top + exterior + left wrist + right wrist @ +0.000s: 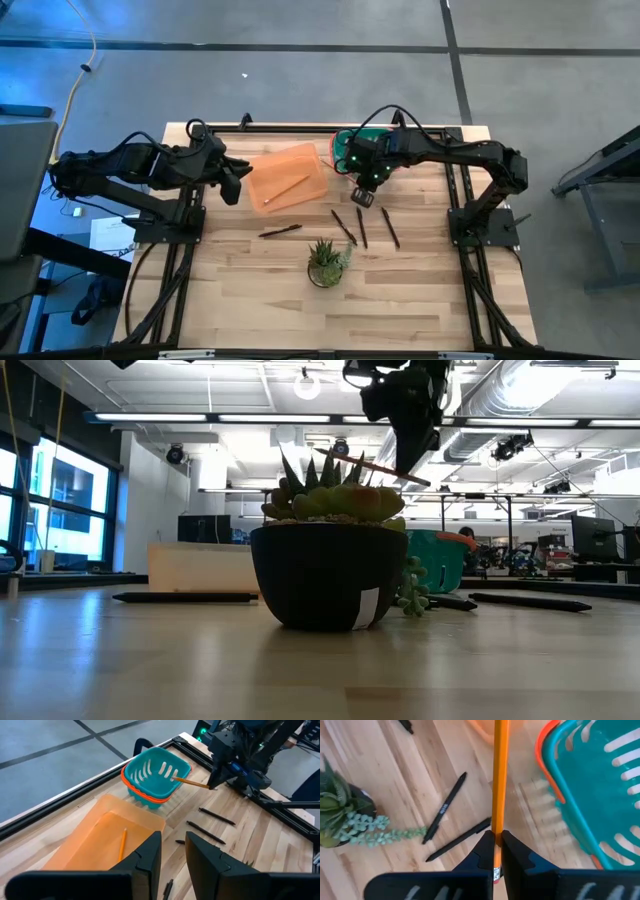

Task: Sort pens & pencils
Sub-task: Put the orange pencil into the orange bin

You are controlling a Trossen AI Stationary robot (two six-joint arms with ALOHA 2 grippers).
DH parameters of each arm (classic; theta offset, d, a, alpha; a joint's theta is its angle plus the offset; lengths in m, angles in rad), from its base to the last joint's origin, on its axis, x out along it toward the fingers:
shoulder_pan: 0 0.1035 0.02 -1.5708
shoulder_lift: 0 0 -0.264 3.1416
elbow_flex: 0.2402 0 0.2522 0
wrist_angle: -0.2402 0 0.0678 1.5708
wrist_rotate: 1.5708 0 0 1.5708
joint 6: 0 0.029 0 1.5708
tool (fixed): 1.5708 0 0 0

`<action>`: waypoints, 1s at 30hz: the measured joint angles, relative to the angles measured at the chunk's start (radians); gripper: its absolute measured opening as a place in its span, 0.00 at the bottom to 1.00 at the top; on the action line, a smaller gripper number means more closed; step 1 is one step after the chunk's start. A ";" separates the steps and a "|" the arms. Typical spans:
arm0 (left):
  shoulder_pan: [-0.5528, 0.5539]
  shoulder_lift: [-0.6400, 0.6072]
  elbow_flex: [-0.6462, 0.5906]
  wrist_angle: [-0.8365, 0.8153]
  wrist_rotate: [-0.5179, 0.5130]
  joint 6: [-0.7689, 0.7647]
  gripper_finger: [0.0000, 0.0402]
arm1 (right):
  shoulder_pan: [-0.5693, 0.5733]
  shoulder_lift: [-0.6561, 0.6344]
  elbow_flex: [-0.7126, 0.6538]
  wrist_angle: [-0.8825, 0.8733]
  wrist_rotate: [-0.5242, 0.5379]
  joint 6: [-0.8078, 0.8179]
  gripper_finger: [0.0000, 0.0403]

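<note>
My right gripper point(362, 196) hangs above the table beside the teal basket point(156, 771), shut on an orange pencil point(191, 782). Another pencil point(121, 845) lies flat in the orange tray point(288, 175). Several dark pens lie flat on the wood: one point(280, 231) below the tray and three point(361, 228) under my right gripper. My left gripper point(173, 837) hovers open at the tray's left edge with nothing between its fingers. My right gripper pinches the pencil between its two fingers close to the eraser end point(495, 847). The fingers come steeply from above and lie across it. The pencil is lifted clear of the table, and its long free part point(185, 781) sticks out nearly level toward the orange tray.
A potted succulent point(327, 262) stands toward the table's near edge, close below the pens. The teal basket sits nested in an orange one at the far edge, partly under the right arm. Bare wood stretches left and right of the plant.
</note>
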 joint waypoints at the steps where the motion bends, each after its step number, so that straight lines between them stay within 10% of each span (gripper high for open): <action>1: 0.000 0.000 0.000 0.000 0.000 -0.004 0.19 | -0.004 0.000 0.000 0.001 0.001 -0.001 0.00; 30: -0.001 -0.001 0.000 -0.001 0.012 -0.034 0.19 | -0.030 0.067 0.076 0.122 0.001 -0.111 0.00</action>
